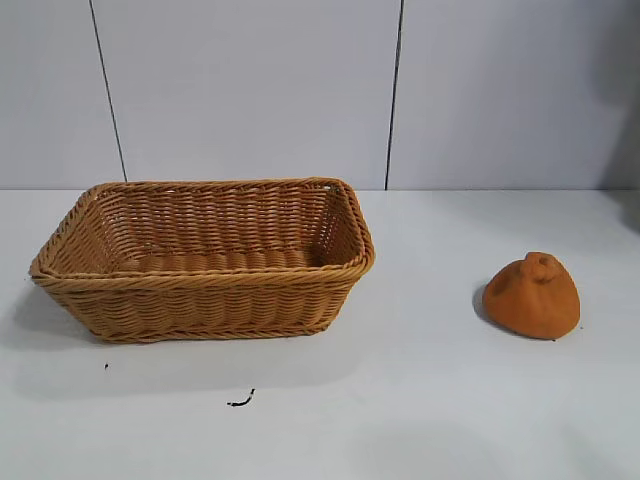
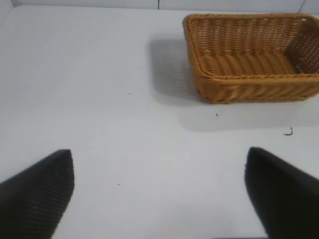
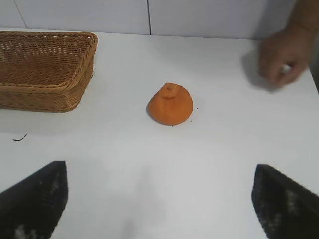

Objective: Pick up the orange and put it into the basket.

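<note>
The orange (image 1: pixel 533 296) is a dull-orange dome with a small knob on top. It sits on the white table at the right, apart from the basket. The tan woven basket (image 1: pixel 200 285) stands at the left and looks empty inside. Neither gripper shows in the exterior view. My right gripper (image 3: pixel 160 199) is open and empty, well short of the orange (image 3: pixel 170 104), with the basket (image 3: pixel 47 94) off to one side. My left gripper (image 2: pixel 159 191) is open and empty over bare table, far from the basket (image 2: pixel 249 87).
A person's hand (image 3: pixel 284 55) moves above the table beyond the orange in the right wrist view. A small dark scrap (image 1: pixel 240 401) lies in front of the basket. A white panelled wall (image 1: pixel 320 90) closes the back.
</note>
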`<state>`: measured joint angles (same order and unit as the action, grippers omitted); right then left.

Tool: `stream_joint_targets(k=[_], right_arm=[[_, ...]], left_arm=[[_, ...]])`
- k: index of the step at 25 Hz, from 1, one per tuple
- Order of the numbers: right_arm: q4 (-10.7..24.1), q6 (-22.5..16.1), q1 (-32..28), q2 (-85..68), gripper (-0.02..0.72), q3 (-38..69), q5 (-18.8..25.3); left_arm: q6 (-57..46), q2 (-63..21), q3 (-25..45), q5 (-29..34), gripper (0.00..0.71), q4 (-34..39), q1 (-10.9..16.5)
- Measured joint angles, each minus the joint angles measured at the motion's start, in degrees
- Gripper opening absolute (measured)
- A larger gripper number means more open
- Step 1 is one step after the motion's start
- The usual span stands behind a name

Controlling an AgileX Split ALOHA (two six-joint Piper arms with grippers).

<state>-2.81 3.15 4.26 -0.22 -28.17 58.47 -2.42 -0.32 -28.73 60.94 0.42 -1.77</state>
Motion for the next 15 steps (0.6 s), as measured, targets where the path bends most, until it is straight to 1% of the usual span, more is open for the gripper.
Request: stream_joint_targets(k=[10, 15], right_arm=[[-0.1, 0.0, 0.0, 0.9, 0.694, -0.6, -0.1], [-0.1, 0.0, 0.0, 13.1, 0.694, -5.9, -0.8]], left_arm=[[0.0, 0.0, 0.0, 0.0, 0.666, 0.0, 0.0], [0.0, 0.0, 0.0, 0.0, 0.666, 0.0, 0.0]])
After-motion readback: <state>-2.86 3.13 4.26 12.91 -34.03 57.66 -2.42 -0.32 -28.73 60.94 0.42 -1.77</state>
